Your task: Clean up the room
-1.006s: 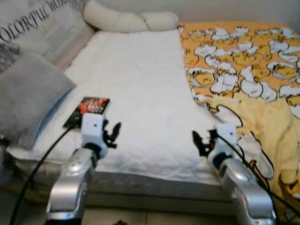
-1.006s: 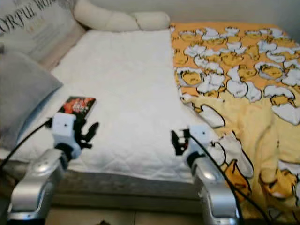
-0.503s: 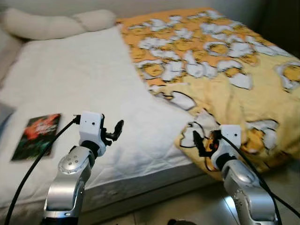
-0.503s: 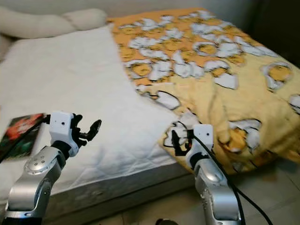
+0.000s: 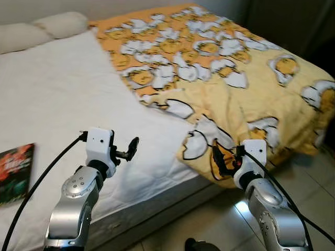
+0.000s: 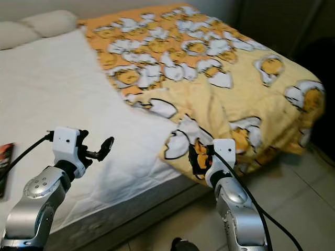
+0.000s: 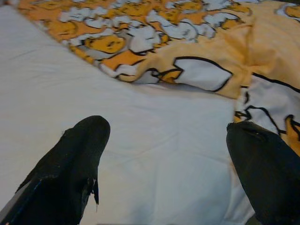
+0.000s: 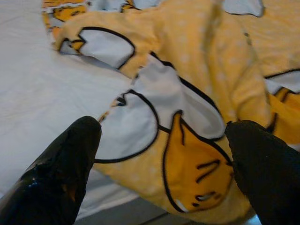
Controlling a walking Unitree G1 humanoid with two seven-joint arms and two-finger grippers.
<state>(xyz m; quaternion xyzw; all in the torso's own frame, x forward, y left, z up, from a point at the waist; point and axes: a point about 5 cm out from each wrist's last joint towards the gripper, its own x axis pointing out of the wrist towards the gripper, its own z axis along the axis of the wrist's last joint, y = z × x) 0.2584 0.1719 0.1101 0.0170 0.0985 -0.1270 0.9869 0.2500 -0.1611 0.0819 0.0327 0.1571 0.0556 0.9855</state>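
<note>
Bed [image 5: 47,99], white sheet: yellow blanket [image 5: 225,78] bunched at foot-side edge; view now swung from the pillow end toward it. Right gripper [image 5: 224,159] spread wide, just before blanket's hanging corner. Left gripper [image 5: 124,149] wide, empty. Book [image 5: 13,170] at near edge.

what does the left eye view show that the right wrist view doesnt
Left eye view alone: the book at the bed's left edge, the pillows at the head, the left gripper open over the white sheet, and the tiled floor.

Right wrist view alone: a close look at the blanket's hanging corner between the open right gripper fingers.

Both: the yellow blanket lying on the white sheet.
</note>
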